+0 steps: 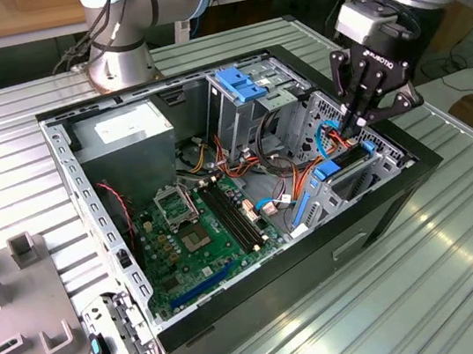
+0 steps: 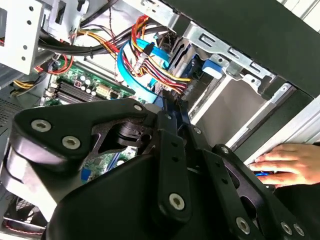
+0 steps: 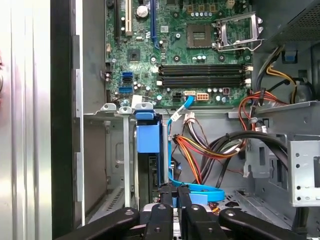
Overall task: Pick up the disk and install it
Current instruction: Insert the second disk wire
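We judge the install step to be in hand. In the exterior view, the claw (image 1: 360, 119) hangs at the right of the frame over the drive cage of the open computer case (image 1: 384, 208), which lies on its side on the ribbed tabletop (image 1: 466, 285); its fingers are drawn narrow, nearly together, tips down among the cables. In the first wrist view the disk (image 3: 148, 150) stands on edge in the cage slot at lower centre, its blue carrier end facing us; the fingertips (image 3: 167, 197) sit just below it, contact unclear. The next move, we judge, calls for a straight push along the slot, clear of the orange and blue cables (image 3: 200, 150). A person's hand (image 2: 290, 162) rests at the case edge.
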{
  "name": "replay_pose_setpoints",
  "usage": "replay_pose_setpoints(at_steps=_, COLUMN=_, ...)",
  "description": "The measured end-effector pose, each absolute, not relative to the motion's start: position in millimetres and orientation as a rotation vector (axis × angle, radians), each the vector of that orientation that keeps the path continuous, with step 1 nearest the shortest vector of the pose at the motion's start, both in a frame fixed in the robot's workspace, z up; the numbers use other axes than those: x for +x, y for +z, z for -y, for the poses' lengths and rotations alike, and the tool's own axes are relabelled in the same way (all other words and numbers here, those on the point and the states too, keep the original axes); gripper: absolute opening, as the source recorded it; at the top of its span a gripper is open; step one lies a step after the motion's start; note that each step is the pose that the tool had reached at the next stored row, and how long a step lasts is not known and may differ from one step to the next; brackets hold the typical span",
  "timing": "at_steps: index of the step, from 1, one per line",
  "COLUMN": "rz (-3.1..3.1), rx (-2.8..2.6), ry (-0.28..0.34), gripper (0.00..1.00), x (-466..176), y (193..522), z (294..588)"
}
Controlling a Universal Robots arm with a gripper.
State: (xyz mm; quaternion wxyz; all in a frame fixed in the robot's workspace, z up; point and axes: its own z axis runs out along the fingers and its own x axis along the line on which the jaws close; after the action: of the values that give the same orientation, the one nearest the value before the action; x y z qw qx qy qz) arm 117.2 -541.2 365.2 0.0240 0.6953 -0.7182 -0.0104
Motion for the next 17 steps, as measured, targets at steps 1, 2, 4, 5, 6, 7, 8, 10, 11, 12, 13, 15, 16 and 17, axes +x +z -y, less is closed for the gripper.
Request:
replay_pose_setpoints(at_steps=1, rz=2.225, rx=2.159, ry=-0.04, gripper=0.16, x=116, y=363, z=548)
replay_pose_setpoints(at_steps=2, rz=2.222, rx=2.167, ry=-0.034, gripper=0.16, x=112, y=361, z=552)
replay_pose_setpoints(at_steps=4, rz=2.221, rx=2.173, ry=-0.032, gripper=0.16, x=106, y=358, z=554)
replay_pose_setpoints(at_steps=5, rz=2.221, rx=2.175, ry=-0.034, gripper=0.16, x=105, y=357, z=555)
replay_pose_setpoints(at_steps=6, rz=2.22, rx=2.178, ry=-0.036, gripper=0.16, x=104, y=356, z=555)
replay_pose_setpoints(at_steps=7, rz=2.218, rx=2.184, ry=-0.039, gripper=0.16, x=104, y=354, z=556)
replay_pose_setpoints(at_steps=8, rz=2.219, rx=2.19, ry=-0.043, gripper=0.16, x=104, y=354, z=557)
replay_pose_setpoints(at_steps=10, rz=2.224, rx=2.201, ry=-0.05, gripper=0.16, x=104, y=354, z=557)
replay_pose_setpoints(at_steps=11, rz=2.229, rx=2.207, ry=-0.051, gripper=0.16, x=104, y=354, z=557)
replay_pose_setpoints(at_steps=12, rz=2.232, rx=2.211, ry=-0.05, gripper=0.16, x=104, y=354, z=557)
replay_pose_setpoints(at_steps=13, rz=2.235, rx=2.217, ry=-0.042, gripper=0.16, x=103, y=354, z=558)
replay_pose_setpoints(at_steps=15, rz=2.239, rx=2.222, ry=-0.033, gripper=0.16, x=100, y=354, z=559)
replay_pose_setpoints(at_steps=16, rz=2.24, rx=2.223, ry=-0.031, gripper=0.16, x=99, y=354, z=559)
replay_pose_setpoints(at_steps=17, rz=2.243, rx=2.226, ry=-0.03, gripper=0.16, x=98, y=353, z=560)
